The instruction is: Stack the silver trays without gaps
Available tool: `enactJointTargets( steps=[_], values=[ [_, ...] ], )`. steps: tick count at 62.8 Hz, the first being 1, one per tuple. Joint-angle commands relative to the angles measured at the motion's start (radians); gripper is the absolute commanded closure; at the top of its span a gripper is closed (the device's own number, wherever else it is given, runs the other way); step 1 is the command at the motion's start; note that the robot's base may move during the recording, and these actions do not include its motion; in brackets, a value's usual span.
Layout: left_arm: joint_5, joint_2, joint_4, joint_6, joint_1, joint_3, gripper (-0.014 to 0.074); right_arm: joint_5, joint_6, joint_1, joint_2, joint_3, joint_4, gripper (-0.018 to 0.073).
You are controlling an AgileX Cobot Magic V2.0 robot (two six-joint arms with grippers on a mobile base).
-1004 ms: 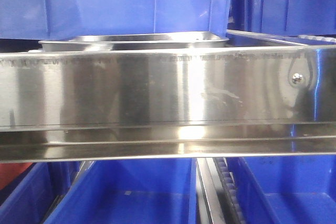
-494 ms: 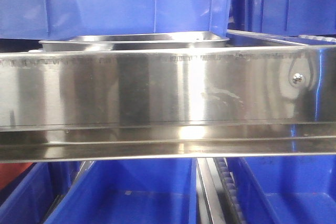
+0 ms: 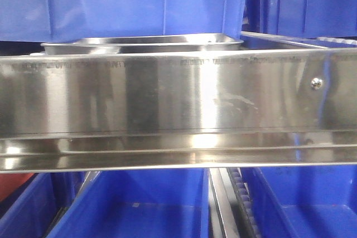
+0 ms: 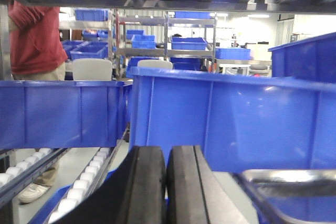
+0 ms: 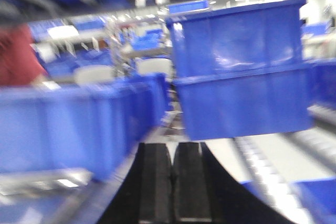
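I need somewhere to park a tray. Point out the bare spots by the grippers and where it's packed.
Left wrist view: the white roller lane between the left blue bin and the left gripper is bare. Right wrist view, blurred: a pale lane below the stacked blue bins looks free. Crowded: around the silver tray behind the steel rail.

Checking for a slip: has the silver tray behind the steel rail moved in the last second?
No. The silver tray keeps its place above the steel rail, left of its screw head.
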Motion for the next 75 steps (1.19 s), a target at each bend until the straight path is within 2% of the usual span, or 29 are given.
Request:
enactJointTargets(
  steps=[1, 6, 21, 28, 31, 36, 41, 46, 53, 64, 69, 75],
  values=[
    [0.022, 0.000, -0.014, -0.005, 0.003, -0.050, 0.0592, 0.018, -0.006, 0.000, 0.000, -0.022, 0.101, 0.0631],
    [0.018, 0.000, -0.022, -0.005, 0.003, -0.070, 0.0592, 0.005, -0.006, 0.000, 0.000, -0.022, 0.145, 0.0631],
    [-0.018, 0.000, -0.040, -0.005, 0.003, -0.071, 0.0592, 0.003, -0.006, 0.000, 0.000, -0.022, 0.162, 0.0631],
    [-0.020, 0.000, -0.111, -0.005, 0.003, -0.078, 0.0592, 0.014, -0.006, 0.000, 0.000, -0.029, 0.162, 0.0631],
    [-0.005, 0.000, -0.142, -0.005, 0.003, -0.086, 0.0592, 0.066, -0.006, 0.000, 0.000, -0.048, 0.162, 0.0631],
    [0.078, 0.000, -0.169, -0.005, 0.003, -0.121, 0.0594, 0.195, -0.011, 0.000, 0.000, -0.097, 0.150, 0.0631],
    [0.248, 0.006, -0.155, -0.005, 0.003, -0.186, 0.0604, 0.320, -0.071, 0.000, 0.005, -0.161, 0.144, 0.0631],
    [0.412, 0.070, -0.159, -0.005, 0.001, -0.249, 0.0605, 0.400, -0.085, 0.000, 0.071, -0.228, 0.135, 0.0631],
    [0.510, 0.196, -0.231, 0.009, 0.001, -0.308, 0.0605, 0.495, -0.085, 0.000, 0.208, -0.326, 0.135, 0.0631],
    [0.508, 0.349, -0.453, 0.234, -0.018, -0.371, 0.0605, 0.650, -0.102, 0.000, 0.428, -0.456, 0.157, 0.0638],
    [0.499, 0.392, -0.502, 0.240, -0.044, -0.395, 0.0605, 0.625, -0.104, 0.009, 0.504, -0.491, 0.223, 0.0638],
    [0.499, 0.444, -0.509, 0.233, -0.063, -0.420, 0.0610, 0.600, -0.111, 0.033, 0.558, -0.531, 0.254, 0.0638]
  ],
)
